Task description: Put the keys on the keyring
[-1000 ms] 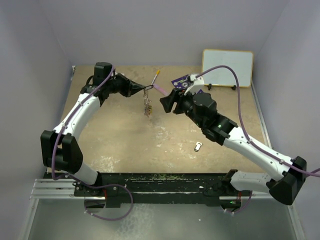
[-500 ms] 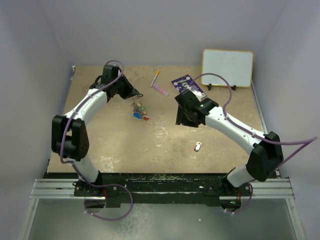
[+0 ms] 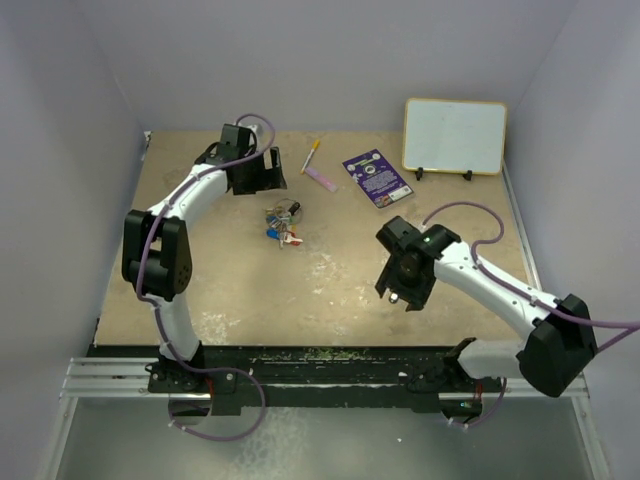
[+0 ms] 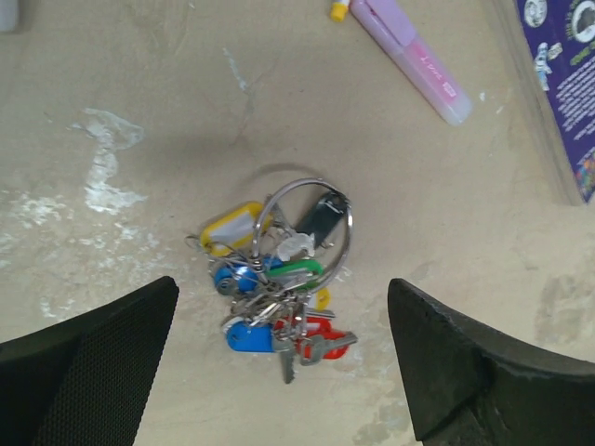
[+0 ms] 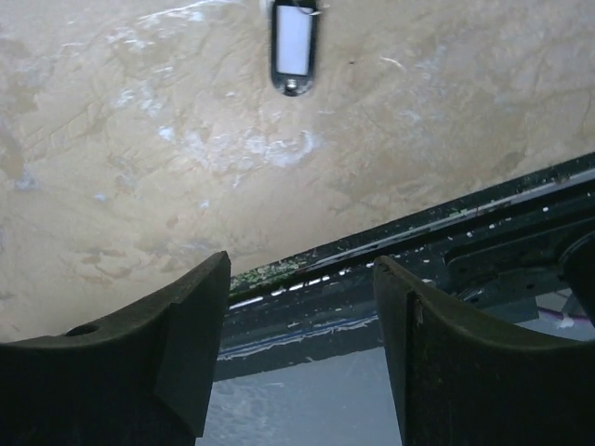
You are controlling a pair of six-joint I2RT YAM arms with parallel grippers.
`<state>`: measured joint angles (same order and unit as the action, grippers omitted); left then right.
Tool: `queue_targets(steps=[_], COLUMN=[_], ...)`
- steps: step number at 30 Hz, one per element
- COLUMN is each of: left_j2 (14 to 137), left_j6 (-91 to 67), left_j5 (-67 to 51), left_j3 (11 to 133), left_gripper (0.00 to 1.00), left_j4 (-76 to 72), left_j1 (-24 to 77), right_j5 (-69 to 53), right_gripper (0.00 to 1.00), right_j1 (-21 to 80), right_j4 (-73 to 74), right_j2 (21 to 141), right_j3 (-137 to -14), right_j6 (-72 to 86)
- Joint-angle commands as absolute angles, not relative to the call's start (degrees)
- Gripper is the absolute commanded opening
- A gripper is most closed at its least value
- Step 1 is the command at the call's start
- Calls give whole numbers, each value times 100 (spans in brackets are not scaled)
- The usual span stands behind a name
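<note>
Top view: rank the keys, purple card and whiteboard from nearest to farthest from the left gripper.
1. Keys, on the table beside the left gripper.
2. Purple card, farther right.
3. Whiteboard, back right corner.

One keyring (image 4: 299, 182) held one bunch of keys (image 4: 279, 311) with two blue tags (image 4: 249, 337), one yellow tag (image 4: 232, 226), one green tag (image 4: 299, 268), one red tag (image 4: 316, 327) and one black tag (image 4: 321, 216); beyond the keyring lay one pink marker (image 4: 409, 56), one purple card (image 3: 377, 178) and one whiteboard (image 3: 455, 136), and well apart from the keyring one loose white-faced tag (image 5: 292, 46).
</note>
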<state>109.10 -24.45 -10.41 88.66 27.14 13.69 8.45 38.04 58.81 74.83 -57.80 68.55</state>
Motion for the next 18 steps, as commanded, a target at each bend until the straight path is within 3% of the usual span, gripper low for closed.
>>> queue_targets(steps=[1, 9, 15, 18], left_j2=[10566, 9934, 9694, 9614], left_j6=[-1507, -1345, -1554, -1590], left_j5=[-517, -604, -718, -655], left_j3=[9000, 8336, 7999, 7923], left_gripper=[98, 98, 98, 98], left_j4=[2656, 1949, 1670, 1680], left_j1=[1423, 1717, 1807, 1818], right_j5=[953, 1150, 1128, 1111], right_gripper=[67, 60, 41, 39], right_j1=[3484, 2570, 2138, 2096], right_j4=[5972, 5193, 4605, 4525], right_j2=[7317, 7748, 8253, 8433], right_j3=[-5339, -5168, -5212, -5166], right_j6=[7477, 6904, 6461, 6403])
